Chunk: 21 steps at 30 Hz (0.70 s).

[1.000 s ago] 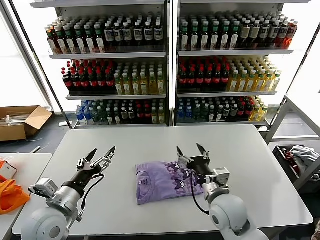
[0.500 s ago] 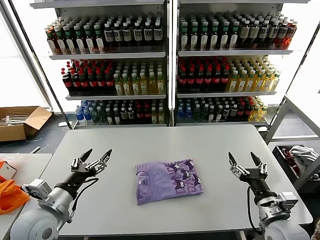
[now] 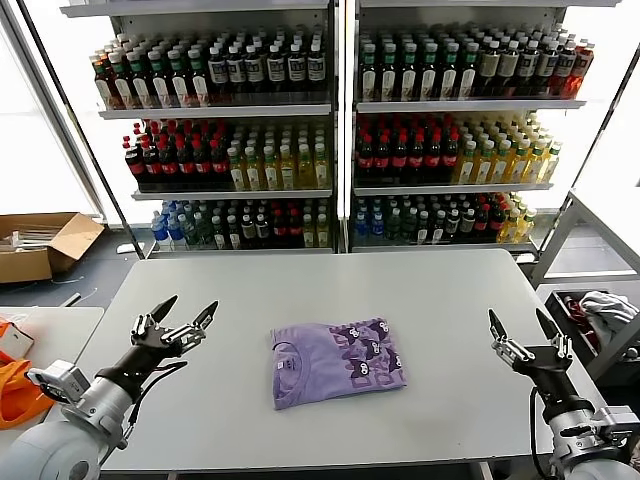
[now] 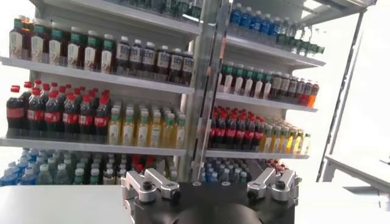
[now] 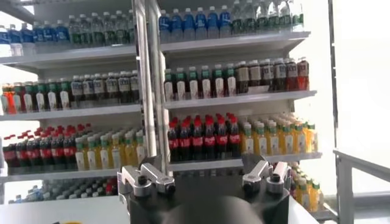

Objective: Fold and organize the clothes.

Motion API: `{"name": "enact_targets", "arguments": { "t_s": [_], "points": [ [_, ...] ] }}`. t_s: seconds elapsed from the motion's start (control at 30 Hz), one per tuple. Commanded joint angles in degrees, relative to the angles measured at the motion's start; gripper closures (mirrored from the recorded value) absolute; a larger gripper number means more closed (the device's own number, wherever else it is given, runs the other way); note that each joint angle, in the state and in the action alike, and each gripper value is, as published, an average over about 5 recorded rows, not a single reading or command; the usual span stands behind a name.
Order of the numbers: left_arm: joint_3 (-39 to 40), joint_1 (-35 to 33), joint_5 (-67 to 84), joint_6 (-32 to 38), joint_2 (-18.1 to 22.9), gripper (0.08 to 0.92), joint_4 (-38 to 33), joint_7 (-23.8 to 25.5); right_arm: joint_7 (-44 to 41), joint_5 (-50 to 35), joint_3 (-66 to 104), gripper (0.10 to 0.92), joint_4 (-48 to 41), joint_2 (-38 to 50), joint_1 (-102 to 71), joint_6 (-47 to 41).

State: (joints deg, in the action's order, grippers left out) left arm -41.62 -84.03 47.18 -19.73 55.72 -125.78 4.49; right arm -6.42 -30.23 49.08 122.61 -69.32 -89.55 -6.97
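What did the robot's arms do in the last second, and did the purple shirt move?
The right gripper pulled away from the folded purple shirt to the table's right side, open and empty. The left gripper drew back a little to the left, also open. The shirt stayed flat in the middle of the table, and the bottle shelves behind look the same.

Lying folded at the middle of the surface [image 3: 300, 285]: the T-shirt [image 3: 335, 362]. Flanking it, well apart: left gripper [image 3: 172, 318], right gripper [image 3: 528, 330]. Standing behind: shelves [image 3: 340, 130].
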Motion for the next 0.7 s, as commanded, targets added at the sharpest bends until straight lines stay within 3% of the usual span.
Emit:
{"name": "enact_targets", "arguments": {
  "t_s": [0.03,0.47,0.7],
  "points": [
    [-2.37,-1.69,-1.71,0.07,0.51,0.177,-0.30,2.04,-1.73,2.12,2.32,0.203,-0.06,-0.35,-2.70,2.22],
    [-3.16,-3.60,-3.96,0.73,1.28,0.177,-0.92,3.45,-2.75,3.49,2.38,0.203,-1.20,-0.54,-2.84,3.21],
    [-5.15,-5.50,-8.01,0.29,2.70,0.177,-2.59,6.55,-4.69,2.86,3.09,0.203,-0.40,-1.22,-3.61,4.45]
  ]
}}
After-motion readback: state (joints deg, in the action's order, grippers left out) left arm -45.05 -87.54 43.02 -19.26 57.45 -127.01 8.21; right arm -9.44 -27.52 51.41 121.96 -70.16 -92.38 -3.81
